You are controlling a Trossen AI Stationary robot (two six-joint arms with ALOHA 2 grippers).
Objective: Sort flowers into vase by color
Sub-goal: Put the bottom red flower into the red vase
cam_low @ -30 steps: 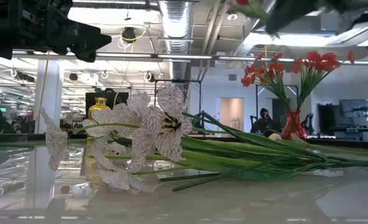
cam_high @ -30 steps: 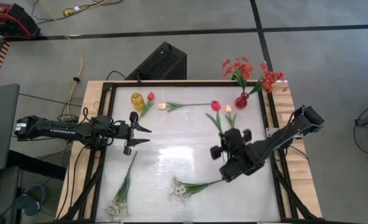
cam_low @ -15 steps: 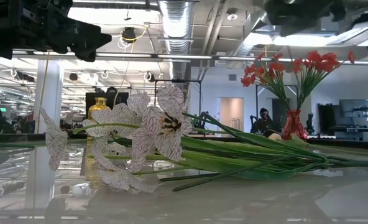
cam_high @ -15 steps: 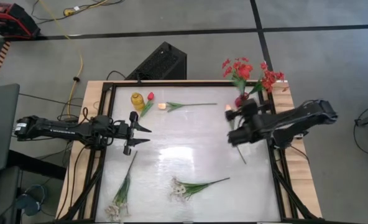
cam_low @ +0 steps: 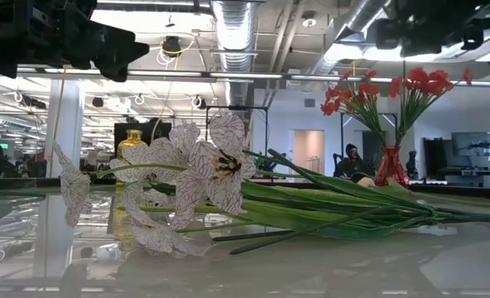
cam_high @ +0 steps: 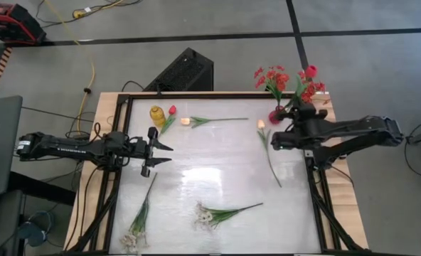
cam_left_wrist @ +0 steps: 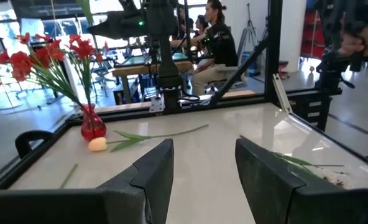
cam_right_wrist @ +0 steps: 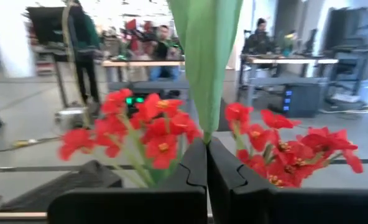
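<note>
- Right gripper [cam_high: 294,122] clamped on red tulip [cam_high: 310,71] stem, held above red vase [cam_high: 275,115].
- Left gripper [cam_high: 161,153] jaws apart, at table's [cam_high: 217,153] left side.
- Other stems lie on table.

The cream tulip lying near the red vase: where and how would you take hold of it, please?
Grip the cream tulip mid-stalk, from straight above, fingers across the stalk. It lies flat, bud toward the red vase, its thin stalk running clear along the table.

Right claw [cam_high: 294,122] raised at far right table edge, fingers clamped. Left claw [cam_high: 162,153] idle, fingers apart, left side.
</note>
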